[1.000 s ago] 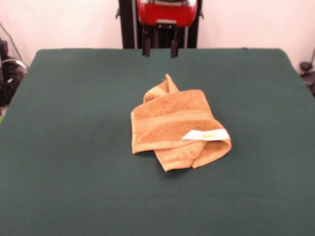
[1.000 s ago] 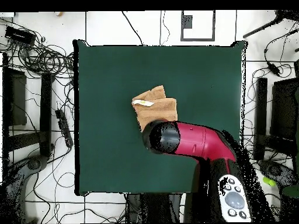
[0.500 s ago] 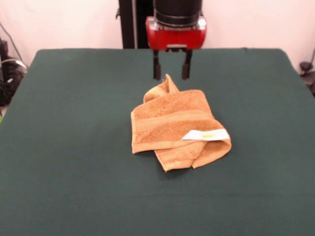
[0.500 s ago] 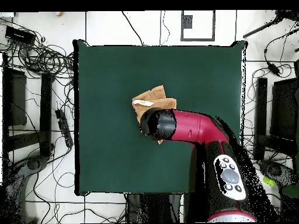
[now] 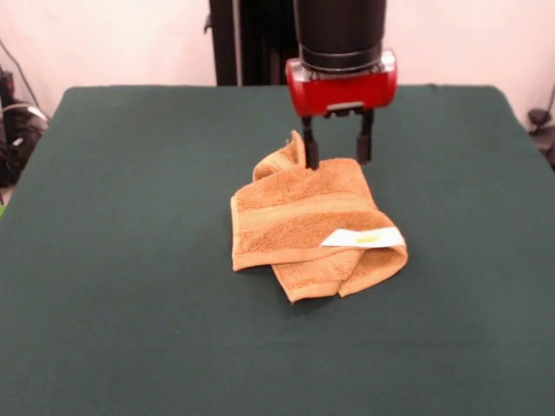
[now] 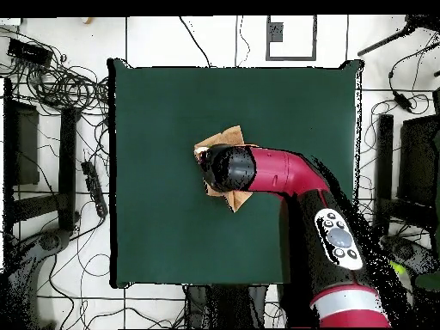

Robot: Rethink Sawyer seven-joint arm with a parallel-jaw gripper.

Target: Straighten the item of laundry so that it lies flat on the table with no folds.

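Note:
The orange-tan towel [image 5: 305, 227] lies crumpled and folded over itself near the middle of the dark green table [image 5: 130, 260], with a white tag [image 5: 364, 237] on its right side. My gripper [image 5: 335, 159] hangs open high over the towel's middle, its two black fingers [image 5: 310, 154] spread apart and their tips well above the cloth. In the overhead view the arm [image 6: 275, 176] covers most of the towel [image 6: 225, 136]; only its edges show.
The table's edges are far from the towel on all sides. Cables and stands [image 6: 51, 77] lie on the floor around the table.
The gripper has come forward and down from near the towel's far edge to over its middle. The towel has not moved.

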